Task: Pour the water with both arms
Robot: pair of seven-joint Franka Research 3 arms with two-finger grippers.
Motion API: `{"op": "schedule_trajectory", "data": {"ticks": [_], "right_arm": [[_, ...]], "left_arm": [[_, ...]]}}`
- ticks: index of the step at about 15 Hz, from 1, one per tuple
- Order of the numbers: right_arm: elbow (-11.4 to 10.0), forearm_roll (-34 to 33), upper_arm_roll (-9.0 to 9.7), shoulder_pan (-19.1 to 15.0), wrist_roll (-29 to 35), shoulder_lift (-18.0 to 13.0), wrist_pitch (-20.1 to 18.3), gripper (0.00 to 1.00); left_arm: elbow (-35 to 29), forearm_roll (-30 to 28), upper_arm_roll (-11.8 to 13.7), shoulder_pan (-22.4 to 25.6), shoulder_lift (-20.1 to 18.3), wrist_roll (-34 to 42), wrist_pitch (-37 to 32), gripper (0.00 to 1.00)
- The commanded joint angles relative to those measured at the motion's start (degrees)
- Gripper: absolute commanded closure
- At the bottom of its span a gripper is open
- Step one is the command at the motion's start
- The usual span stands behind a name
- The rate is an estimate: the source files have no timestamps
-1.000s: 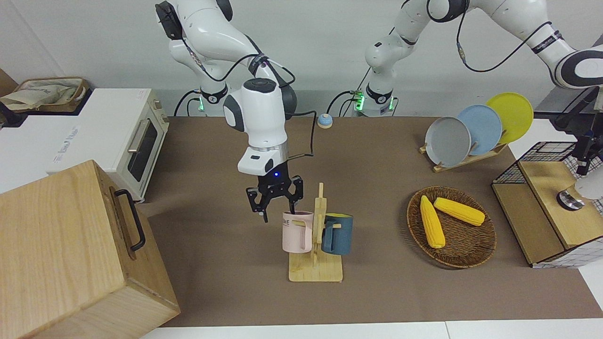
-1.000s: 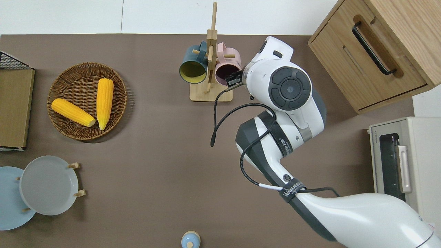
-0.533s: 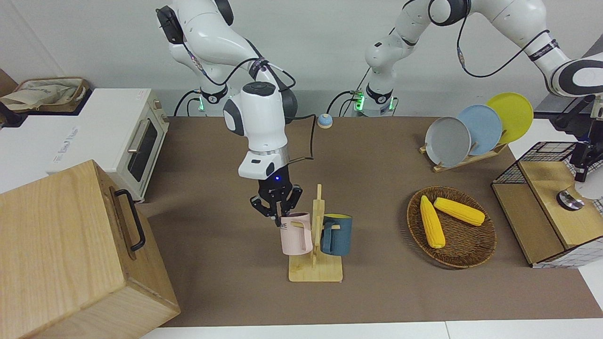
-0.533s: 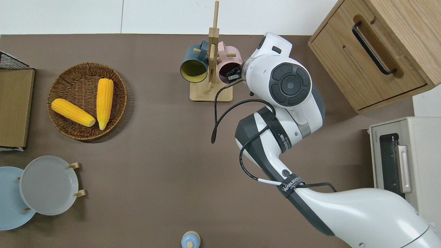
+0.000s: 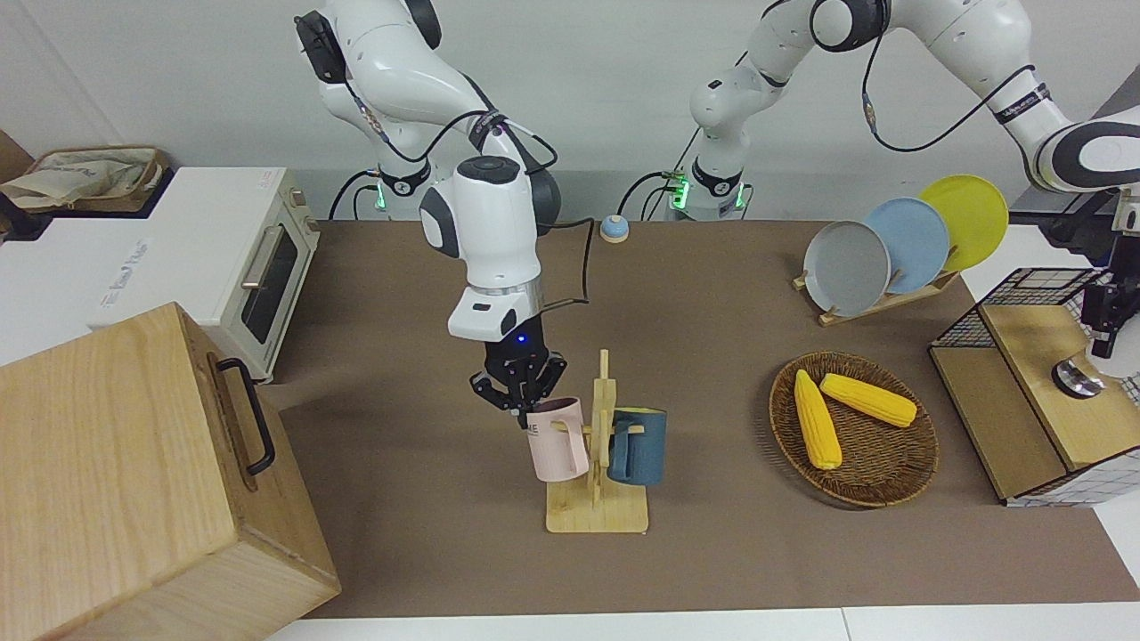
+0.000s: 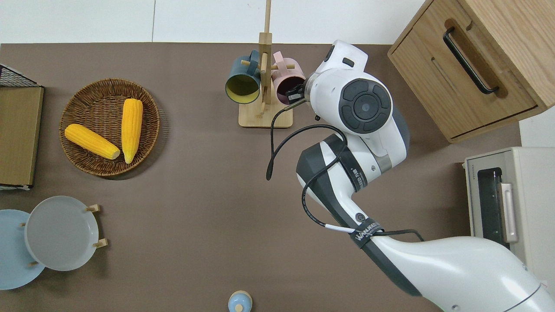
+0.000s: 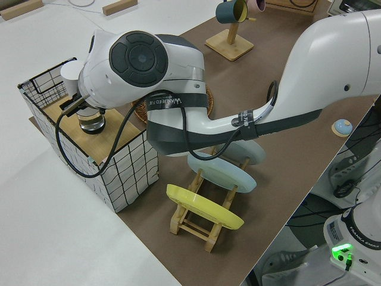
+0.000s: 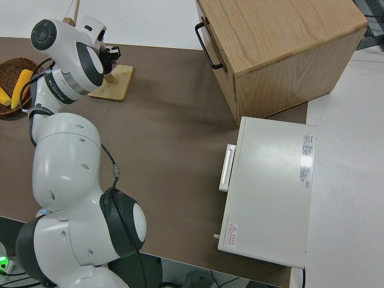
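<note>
My right gripper is shut on the rim of a pink mug that hangs tilted on a wooden mug rack, beside a dark blue mug. From above, the right gripper sits at the pink mug's mouth, mostly hidden under the wrist. My left gripper hangs over the wooden shelf at the left arm's end of the table, close to a metal-topped item. Water is out of view.
A wicker basket with two corn cobs lies between the rack and a wire crate. Plates stand in a rack nearer to the robots. A wooden cabinet and a toaster oven fill the right arm's end.
My right gripper went from open around the pink mug's rim to shut on it, and the mug now tilts. The left arm shifted slightly outward over the crate.
</note>
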Motion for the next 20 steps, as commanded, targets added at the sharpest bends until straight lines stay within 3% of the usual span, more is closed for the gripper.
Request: {"op": "schedule_trajectory", "data": {"ticks": [1, 10, 16, 20], "right_arm": [[1.15, -0.94, 0.56, 0.24, -0.51, 0.16, -3.31, 1.000], [1.15, -4.01, 0.12, 0.42, -0.86, -2.22, -13.24, 1.000], [1.15, -4.19, 0.21, -0.55, -3.23, -3.97, -15.70, 1.000], [1.15, -4.10, 0.20, -2.12, -5.34, -4.59, -18.08, 1.000]], "left_arm": [[0.68, -1.75, -0.35, 0.09, 0.68, 1.54, 0.61, 1.00], [4.46, -0.08, 0.18, -0.18, -0.11, -3.46, -0.62, 1.00], [6.40, 8.00, 0.18, -0.26, -2.57, -13.73, -7.02, 1.00], [6.92, 14.06, -0.26, -1.31, -6.34, -21.90, -9.58, 1.00]]}}
